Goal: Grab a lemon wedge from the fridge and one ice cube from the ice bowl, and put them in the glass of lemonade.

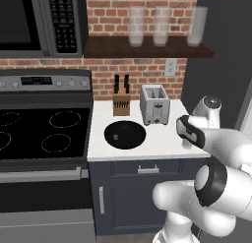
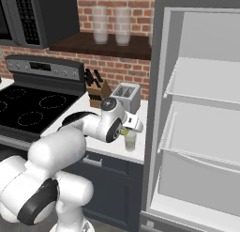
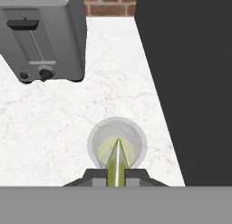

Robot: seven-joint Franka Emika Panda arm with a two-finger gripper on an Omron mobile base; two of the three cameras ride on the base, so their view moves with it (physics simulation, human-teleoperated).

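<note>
Gripper (image 3: 117, 173) pinches tiny yellow-green lemon wedge (image 3: 116, 162) over short clear lemonade glass (image 3: 117, 143); wedge likely light, soft, slippery.

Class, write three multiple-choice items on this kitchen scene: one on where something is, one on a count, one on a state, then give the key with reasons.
1. Where is the lemon wedge?
A. on a fridge shelf
B. in the gripper, above the glass of lemonade
C. in the ice bowl

2. How many slots does the toaster have?
A. one
B. two
C. four

3. The fridge is:
A. open
B. shut
C. out of sight

Key: 1 B, the hand view shows the wedge pinched over the glass. 2 B, two slots show on top. 3 A, its white shelves are exposed.
</note>
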